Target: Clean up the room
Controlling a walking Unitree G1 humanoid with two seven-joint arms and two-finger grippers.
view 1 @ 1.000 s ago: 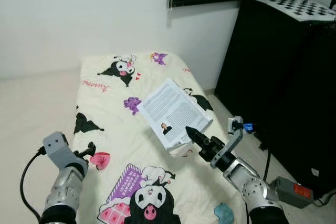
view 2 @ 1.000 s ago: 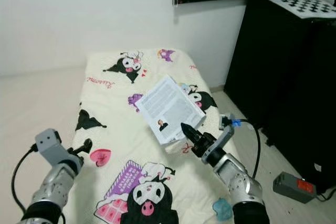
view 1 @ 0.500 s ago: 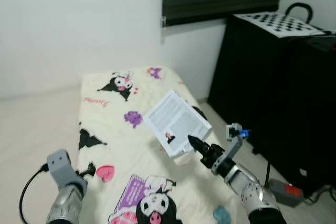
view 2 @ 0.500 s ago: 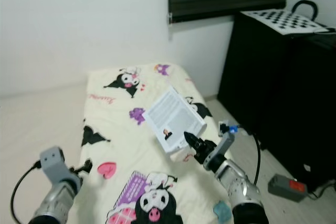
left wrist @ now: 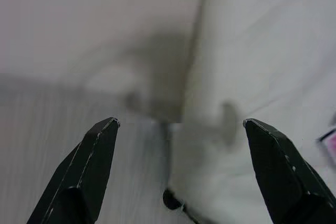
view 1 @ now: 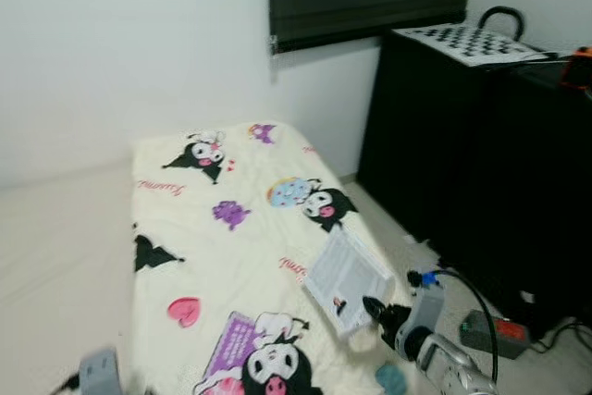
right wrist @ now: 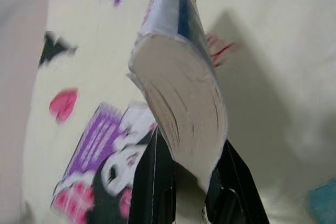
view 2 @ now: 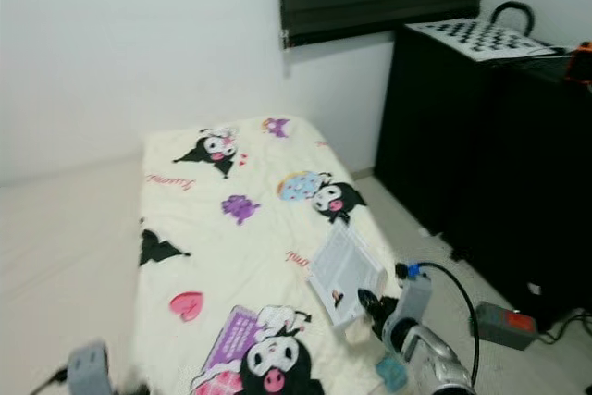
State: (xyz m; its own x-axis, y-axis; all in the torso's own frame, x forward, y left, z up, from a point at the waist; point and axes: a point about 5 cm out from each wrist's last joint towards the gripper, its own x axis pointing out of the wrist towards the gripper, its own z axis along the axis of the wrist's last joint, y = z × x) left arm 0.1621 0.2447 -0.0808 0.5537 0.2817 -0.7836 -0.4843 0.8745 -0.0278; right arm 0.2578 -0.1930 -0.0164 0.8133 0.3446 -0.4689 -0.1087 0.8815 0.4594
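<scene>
A white paperback book (view 1: 346, 277) with printed text on its cover is held tilted up over the right edge of the bed (view 1: 185, 228). My right gripper (view 1: 373, 308) is shut on the book's lower corner. In the right wrist view the book's page block (right wrist: 184, 108) sits pinched between the two black fingers (right wrist: 156, 179). My left gripper (left wrist: 179, 123) is open with nothing between its fingers, low beside the bed's left edge above the floor. The left arm's grey wrist block (view 1: 98, 372) shows at the bottom left.
The bed's cream cover carries black, purple and pink cartoon prints. A tall black cabinet (view 1: 462, 154) with a checkerboard (view 1: 467, 41) on top stands to the right. A grey box with a red label (view 1: 487, 330) and cables lie on the floor beside it. A teal item (view 1: 389, 378) lies at the bed's near corner.
The camera has pulled back and shifted. The right gripper has drawn the book off the bed's cartoon print toward me and tipped it steeper. The left arm has sunk to the picture's bottom edge.
</scene>
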